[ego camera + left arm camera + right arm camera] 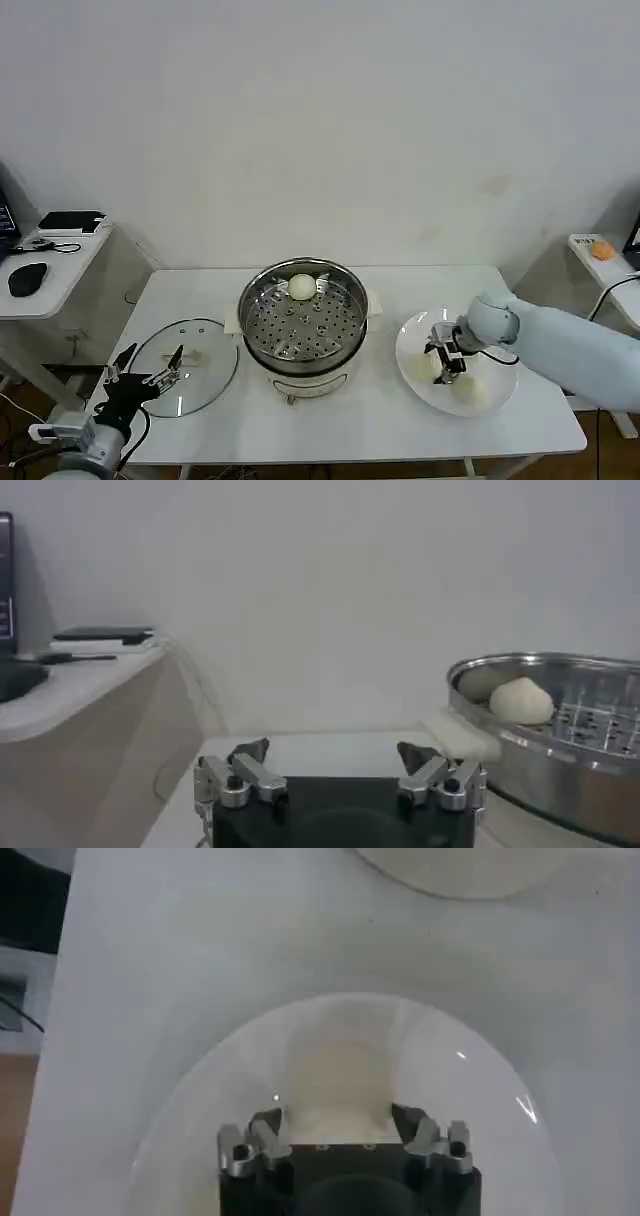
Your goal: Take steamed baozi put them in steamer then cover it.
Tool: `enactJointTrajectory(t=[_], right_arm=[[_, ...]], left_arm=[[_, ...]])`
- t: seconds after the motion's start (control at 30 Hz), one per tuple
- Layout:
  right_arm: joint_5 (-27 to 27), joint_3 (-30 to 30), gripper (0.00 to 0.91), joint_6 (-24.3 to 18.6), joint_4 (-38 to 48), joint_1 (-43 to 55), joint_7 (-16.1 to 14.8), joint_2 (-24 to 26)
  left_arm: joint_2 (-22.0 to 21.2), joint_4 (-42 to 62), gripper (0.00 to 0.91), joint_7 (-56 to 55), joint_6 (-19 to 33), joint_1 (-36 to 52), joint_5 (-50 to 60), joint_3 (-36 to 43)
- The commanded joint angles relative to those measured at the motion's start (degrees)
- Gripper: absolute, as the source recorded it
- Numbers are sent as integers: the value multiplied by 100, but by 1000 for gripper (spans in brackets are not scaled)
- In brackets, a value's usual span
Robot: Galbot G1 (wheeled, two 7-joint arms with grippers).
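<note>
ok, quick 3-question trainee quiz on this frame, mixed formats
1. True or false: the lid is on the steamer.
2. How many buns lie in the steamer?
3. The right end effector is over: A) the plate B) the lid C) the steamer

Key:
1. False: it lies on the table, to the steamer's left, by the left end effector.
2. One.
3. A, straddling a bun.

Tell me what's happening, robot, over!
Right tool down on plate, straddling a baozi. One baozi already in steamer. Left tool open, idle over the lid. Nothing in the way.
</note>
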State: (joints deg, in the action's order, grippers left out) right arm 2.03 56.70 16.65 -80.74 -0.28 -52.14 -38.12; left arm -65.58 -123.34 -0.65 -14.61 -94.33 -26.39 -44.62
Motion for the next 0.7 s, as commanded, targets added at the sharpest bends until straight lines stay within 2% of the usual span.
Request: enactJointTrajectory(t=[0.03, 0.17, 0.33, 0.7], right_arm=[[-7, -99, 665, -17, 10, -39, -16, -21], [12, -151, 665, -13, -128, 127, -109, 87], [247, 82, 665, -13, -376, 827, -235, 430], [883, 259, 665, 115, -1178, 2050, -112, 1121]], left_arm=[[-3, -27, 907, -2, 0, -9, -4, -9], [-7, -60, 907, -5, -1, -28, -3, -16], [-18, -94, 907, -4, -1, -29, -2, -7], [-2, -103, 907, -9, 0, 49, -16, 10]])
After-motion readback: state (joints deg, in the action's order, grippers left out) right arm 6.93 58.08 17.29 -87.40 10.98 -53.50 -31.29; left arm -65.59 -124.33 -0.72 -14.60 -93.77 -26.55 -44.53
